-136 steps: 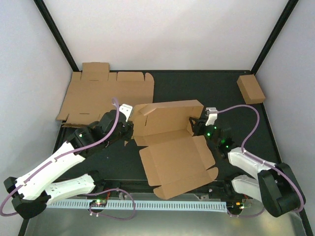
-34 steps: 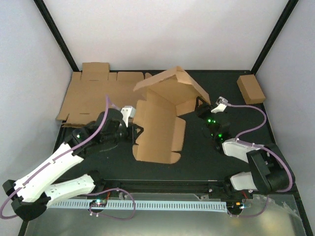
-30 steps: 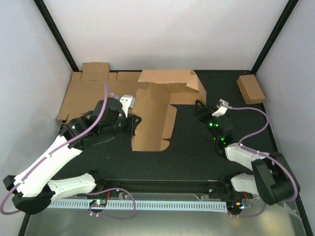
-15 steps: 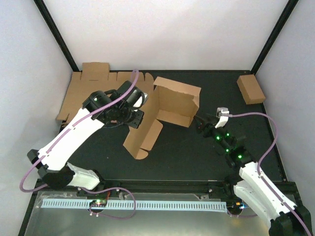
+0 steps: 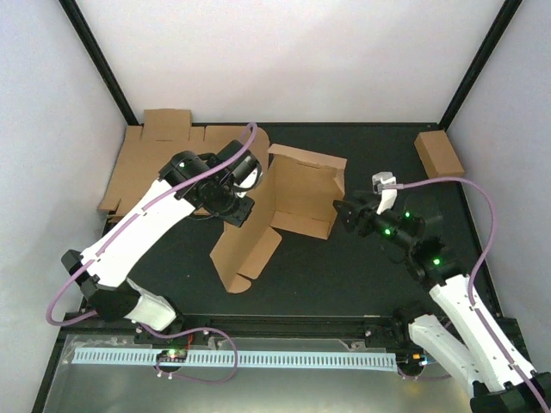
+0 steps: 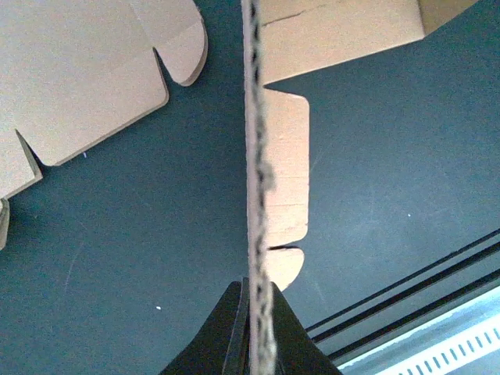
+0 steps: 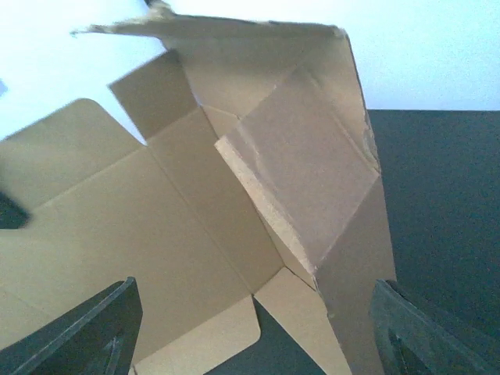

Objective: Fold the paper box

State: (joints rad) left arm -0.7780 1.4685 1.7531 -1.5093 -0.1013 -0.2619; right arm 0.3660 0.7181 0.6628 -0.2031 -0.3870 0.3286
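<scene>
The paper box (image 5: 301,194) stands half folded in the middle of the black table, its brown walls upright and a long panel (image 5: 245,254) sloping down to the front left. My left gripper (image 5: 248,203) is shut on that panel's edge. In the left wrist view the cardboard (image 6: 286,187) runs edge-on up from between the black fingers (image 6: 291,337). My right gripper (image 5: 342,212) is open at the box's right wall. Its fingers (image 7: 86,332) stand wide apart in the right wrist view, with the box's inner corner and folded flap (image 7: 312,180) ahead of them, untouched.
Several flat cardboard blanks (image 5: 172,163) lie at the back left, also seen from the left wrist (image 6: 78,78). A small closed brown box (image 5: 439,155) sits at the back right. White walls enclose the table; a metal rail (image 5: 258,357) runs along the near edge.
The left arm has turned the box so the long panel hangs to the front left. The right arm has stretched out, staying at the box's right side.
</scene>
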